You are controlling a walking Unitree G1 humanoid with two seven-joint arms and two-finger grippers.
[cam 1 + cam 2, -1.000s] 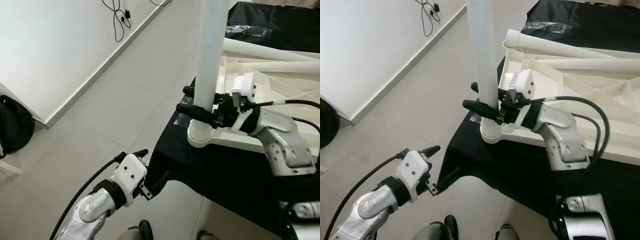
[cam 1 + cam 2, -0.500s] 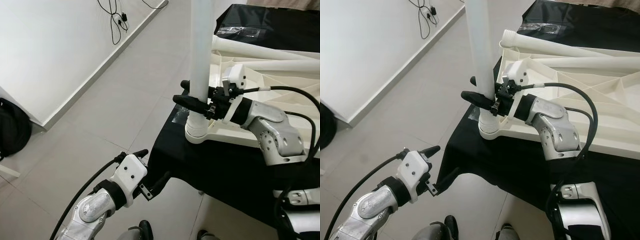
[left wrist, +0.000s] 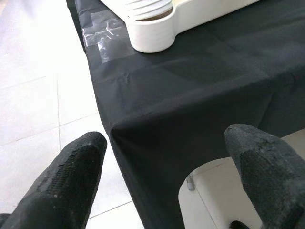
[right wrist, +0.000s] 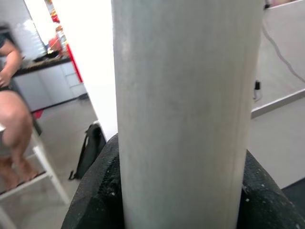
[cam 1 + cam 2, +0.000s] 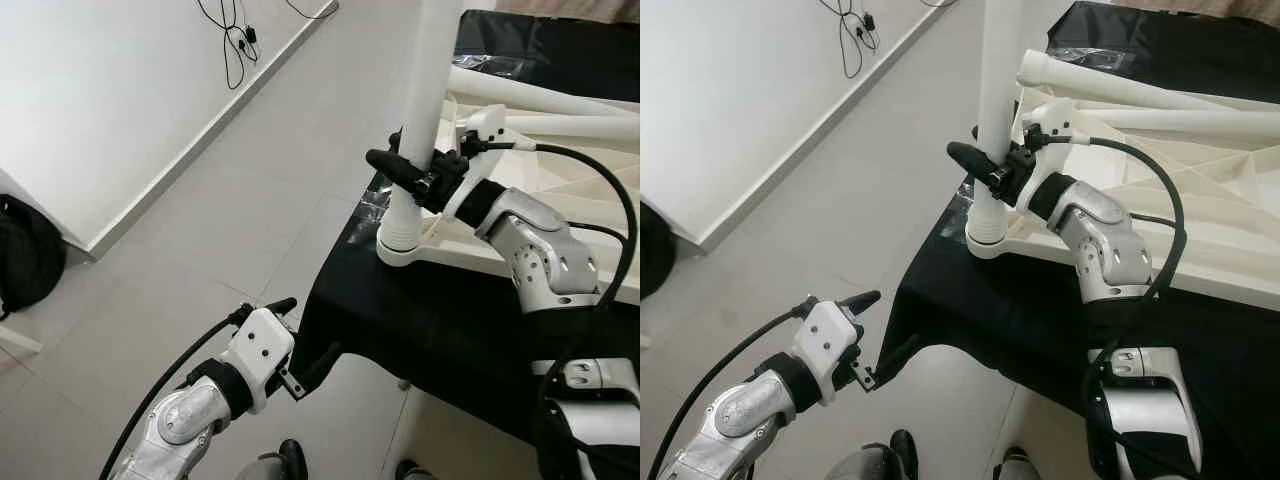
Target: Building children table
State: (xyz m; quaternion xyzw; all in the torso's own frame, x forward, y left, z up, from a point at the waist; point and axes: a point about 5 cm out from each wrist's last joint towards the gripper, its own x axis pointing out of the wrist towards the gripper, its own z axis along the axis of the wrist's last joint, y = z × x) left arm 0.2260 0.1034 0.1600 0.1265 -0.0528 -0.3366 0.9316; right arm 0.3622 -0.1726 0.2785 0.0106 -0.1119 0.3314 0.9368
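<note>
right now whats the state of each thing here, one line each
table leg: upright, its foot in the corner socket, gripped low down
corner socket: holds the leg's threaded end
tabletop: upside down on the black cloth
spare legs: lying across the tabletop
right gripper: shut on the table leg
left gripper: open, idle beside the cloth's corner
black cloth: spread flat, taped at its edge

table leg [image 5: 432, 60] top cut off, person [image 4: 12, 119] blurred
</note>
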